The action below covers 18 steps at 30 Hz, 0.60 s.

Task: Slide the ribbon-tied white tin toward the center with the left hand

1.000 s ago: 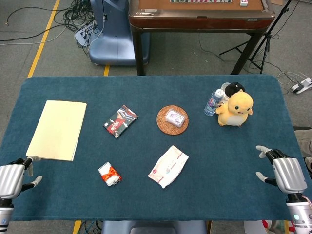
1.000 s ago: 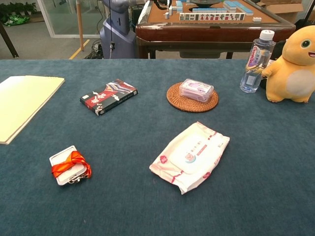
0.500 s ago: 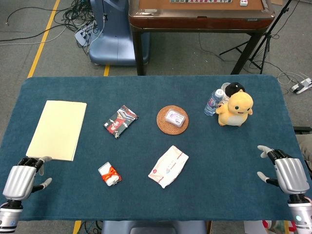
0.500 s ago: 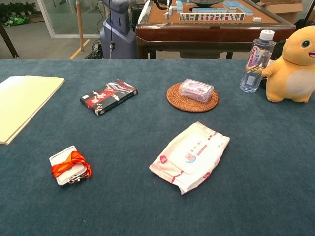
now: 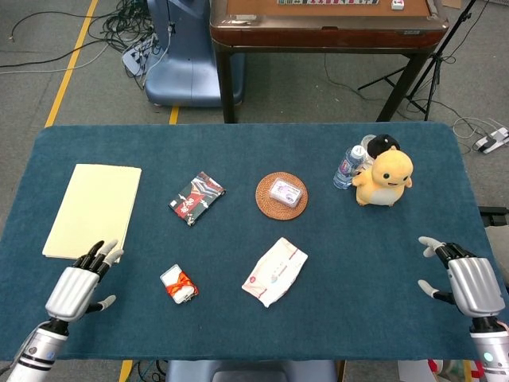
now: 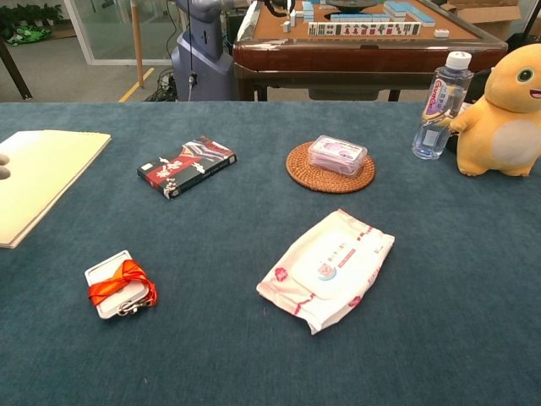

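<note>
The left hand (image 5: pixel 75 288) has moved in over the tabletop (image 5: pixel 238 318), fingers spread and holding nothing, now left of the ribbon-tied white tin (image 5: pixel 179 284) but not touching. The tin has stayed put, left of the wipes pack (image 5: pixel 275 271). The approach looks underway; contact has yet to come. The right hand (image 5: pixel 469 284) hangs released, well right of the tin.

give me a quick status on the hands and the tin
Left hand open, left of the tin, not touching. Right hand open at the right edge. Wipes pack lies toward the center.
</note>
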Tool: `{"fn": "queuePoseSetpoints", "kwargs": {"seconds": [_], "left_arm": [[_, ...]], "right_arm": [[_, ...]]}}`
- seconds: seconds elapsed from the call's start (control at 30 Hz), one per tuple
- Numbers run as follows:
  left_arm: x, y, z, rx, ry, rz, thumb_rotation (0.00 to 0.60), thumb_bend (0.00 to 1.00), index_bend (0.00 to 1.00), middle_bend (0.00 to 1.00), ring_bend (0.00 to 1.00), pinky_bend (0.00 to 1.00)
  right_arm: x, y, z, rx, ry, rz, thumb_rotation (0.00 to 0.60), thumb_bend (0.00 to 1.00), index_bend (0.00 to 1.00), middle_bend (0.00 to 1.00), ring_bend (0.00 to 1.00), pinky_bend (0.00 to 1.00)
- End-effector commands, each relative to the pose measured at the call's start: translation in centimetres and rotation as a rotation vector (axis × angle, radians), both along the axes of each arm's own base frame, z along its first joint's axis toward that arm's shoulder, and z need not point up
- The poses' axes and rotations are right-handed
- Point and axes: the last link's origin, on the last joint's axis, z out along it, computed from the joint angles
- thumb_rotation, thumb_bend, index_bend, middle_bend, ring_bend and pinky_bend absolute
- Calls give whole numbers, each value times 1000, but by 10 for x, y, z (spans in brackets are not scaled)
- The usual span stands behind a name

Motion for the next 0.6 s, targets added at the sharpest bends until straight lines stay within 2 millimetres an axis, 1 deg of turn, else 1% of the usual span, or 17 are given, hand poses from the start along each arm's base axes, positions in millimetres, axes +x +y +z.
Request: {"fn": "queuePoseSetpoints", "kwargs": {"seconds": [0.03,0.33,0.6], "left_arm": [[3,5,-10,-16,1,-6,600,0,85,0,0,238],[24,16,-38,-61,-20,-32,600,0,54,0,0,238],[45,24,-53,-93,-52,-42,600,0,48,0,0,238]], "right_arm": [[0,0,0,3,0,1,600,7,279,435,350,585],[0,1,2,-5,-4,-2,600,7,279,435,350,585],[-1,1,3,-4,-4,-4,600,7,279,435,350,585]]}}
